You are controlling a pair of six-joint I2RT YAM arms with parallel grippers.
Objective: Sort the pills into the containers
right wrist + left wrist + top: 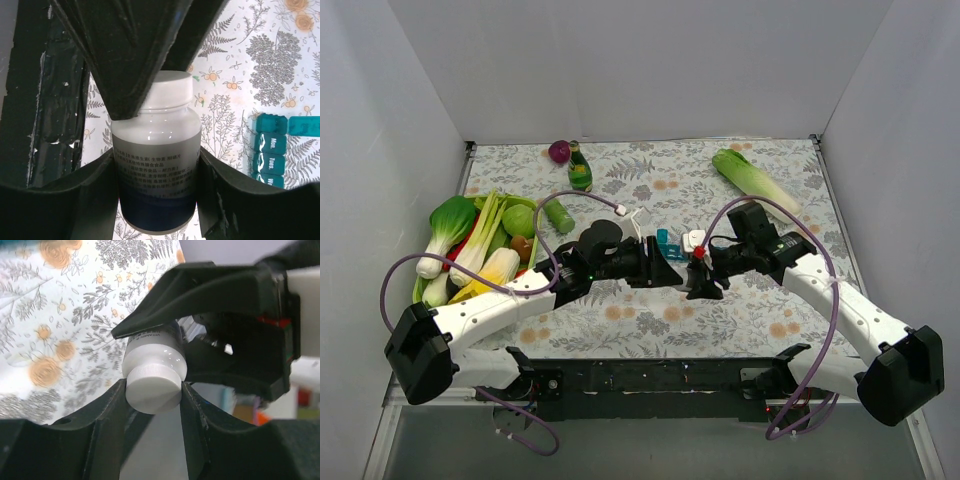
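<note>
A white pill bottle point(157, 165) with a dark blue band and printed label hangs above the table, with my right gripper point(156, 166) shut on its body. My left gripper point(153, 390) is shut on the bottle's white ribbed cap point(152, 392). One of its black fingers point(140, 60) covers part of the cap in the right wrist view. In the top view the two grippers meet at mid-table, left gripper point(665, 268) against right gripper point(702, 272). The containers, a teal pill box point(270, 150) with day labels, lie on the cloth just behind point(665, 240). The pills are hidden.
A green tray point(430, 285) of vegetables sits at the left. A green bottle point(580, 170) and a purple onion point(559, 151) lie at the back. A napa cabbage point(755, 180) lies back right. A cucumber point(558, 214) is near the tray. White walls surround the floral cloth.
</note>
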